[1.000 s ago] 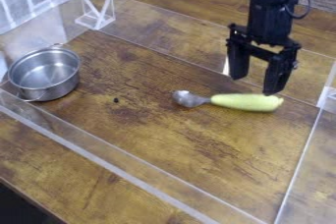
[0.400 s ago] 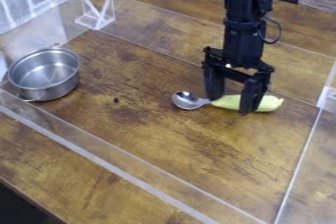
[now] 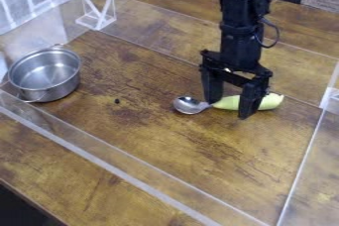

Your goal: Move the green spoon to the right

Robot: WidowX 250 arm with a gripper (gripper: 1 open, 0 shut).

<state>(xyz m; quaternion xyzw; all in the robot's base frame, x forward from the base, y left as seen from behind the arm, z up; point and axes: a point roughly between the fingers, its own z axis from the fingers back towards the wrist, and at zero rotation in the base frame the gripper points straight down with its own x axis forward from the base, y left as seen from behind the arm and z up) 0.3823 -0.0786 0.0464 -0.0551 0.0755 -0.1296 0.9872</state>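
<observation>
The green spoon (image 3: 263, 101) lies flat on the wooden table, its shiny metal bowl at the left and its thick yellow-green handle running to the right. My black gripper (image 3: 227, 102) points almost straight down over it and is open, with one finger on each side of the handle near the neck. The gripper hides the middle of the spoon. The fingertips (image 3: 207, 97) are down close to the table.
A round steel bowl (image 3: 43, 74) sits at the left edge of the table. Clear acrylic walls (image 3: 159, 185) border the work area at front and right. A small clear stand (image 3: 95, 12) is at the back left.
The gripper has come down and to the left, from above the spoon's handle to straddling it near the bowl end. It stayed open. The spoon has turned slightly.
</observation>
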